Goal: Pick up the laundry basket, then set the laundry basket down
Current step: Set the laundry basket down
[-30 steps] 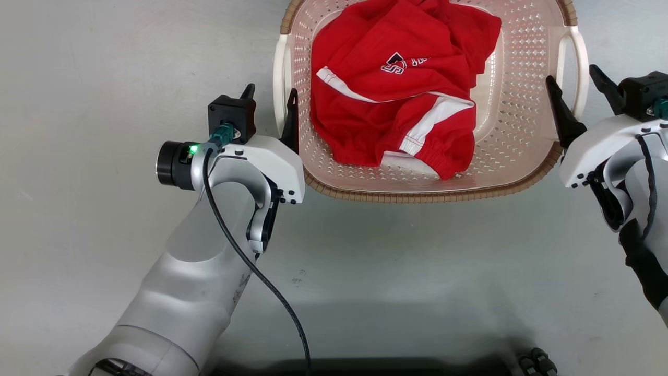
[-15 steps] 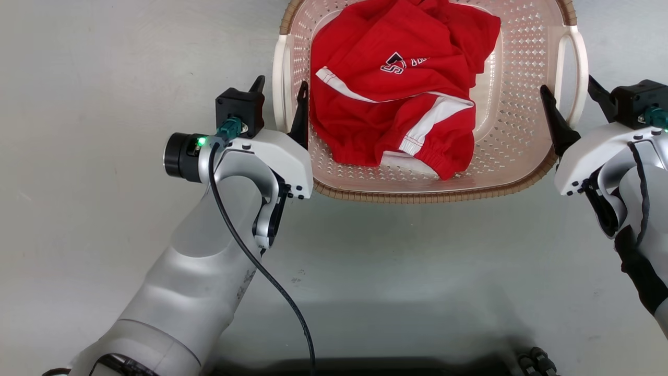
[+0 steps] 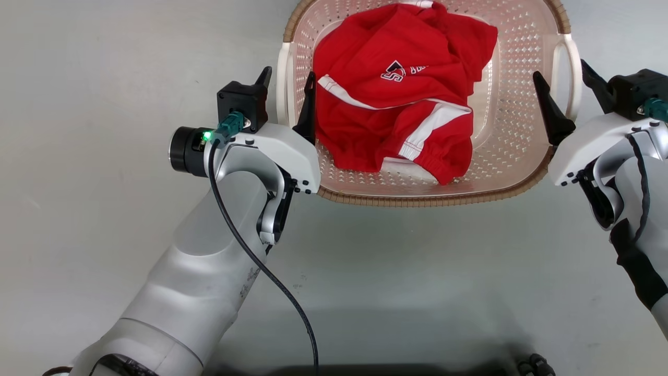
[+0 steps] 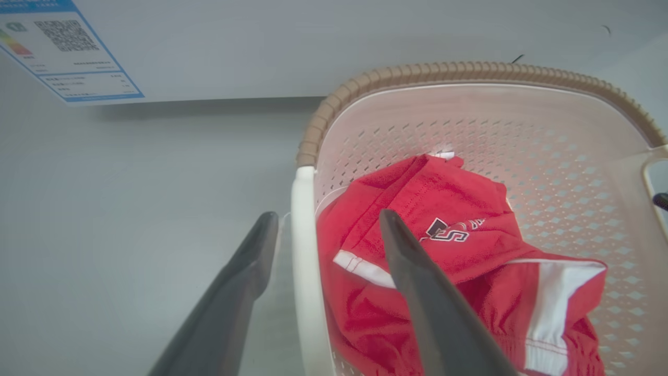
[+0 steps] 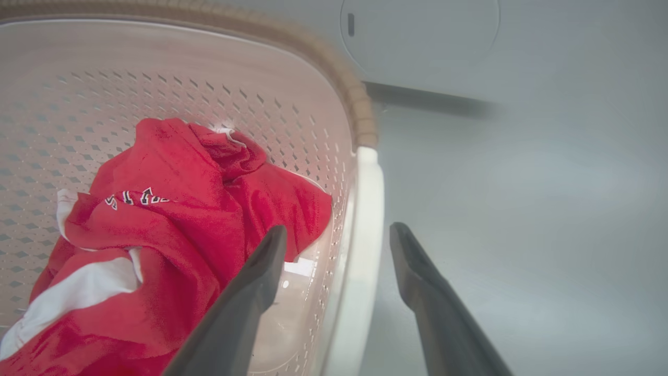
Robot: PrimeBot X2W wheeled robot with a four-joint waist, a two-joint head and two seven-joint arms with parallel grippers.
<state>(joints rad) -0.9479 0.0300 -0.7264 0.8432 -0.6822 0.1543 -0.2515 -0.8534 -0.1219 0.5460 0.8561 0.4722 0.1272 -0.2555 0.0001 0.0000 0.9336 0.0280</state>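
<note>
Far end of laundry basket (image 3: 417, 200) cut by head view's top edge; its near-left corner hidden behind left gripper (image 3: 289, 74) housing. Left wrist view: label (image 4: 62, 52) cut at the picture's corner, print too small to read. Lettering on red garment (image 3: 396, 120) partly folded under.

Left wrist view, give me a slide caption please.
Open left gripper straddling the white handle of the laundry basket, which holds a red garment.

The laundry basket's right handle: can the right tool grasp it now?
Probably yes: the right tool is open, one finger inside the laundry basket, one outside, the white handle between them; nothing blocks it.
</note>
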